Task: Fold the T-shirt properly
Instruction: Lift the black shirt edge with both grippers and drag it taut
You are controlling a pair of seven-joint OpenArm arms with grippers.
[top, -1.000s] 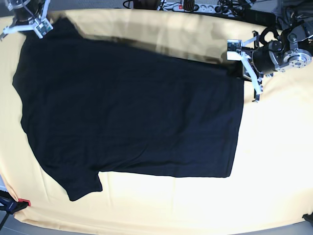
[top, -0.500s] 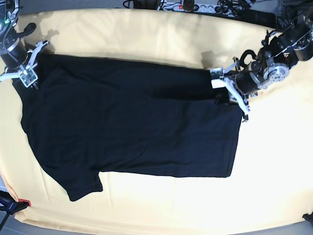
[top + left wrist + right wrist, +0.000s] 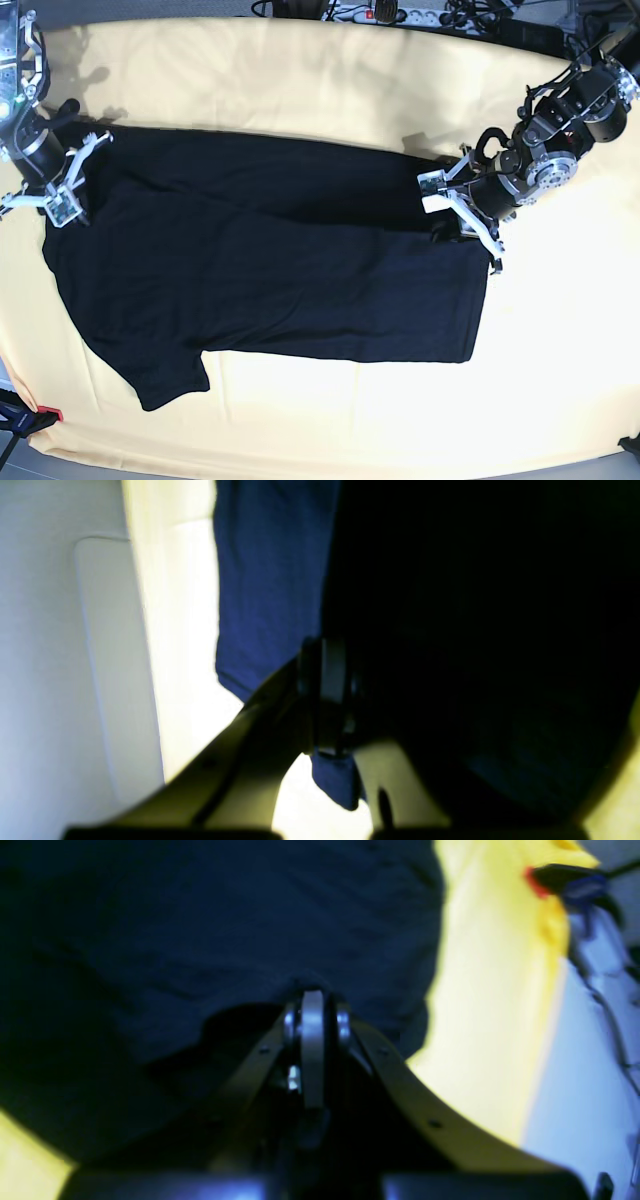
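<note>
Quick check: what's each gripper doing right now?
Left gripper: shut on the T-shirt.
Right gripper: shut on the T-shirt.

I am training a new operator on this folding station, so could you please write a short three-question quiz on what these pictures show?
1. True or false: the T-shirt lies on a pale yellow cloth.
2. Which edge of the shirt is being folded over: A) the far edge, B) the near edge with the sleeve?
3. What do the left gripper and the right gripper each hold?

Key: 1. True. 2. A. 3. Each is shut on the shirt's fabric, one at each end of the far edge.
</note>
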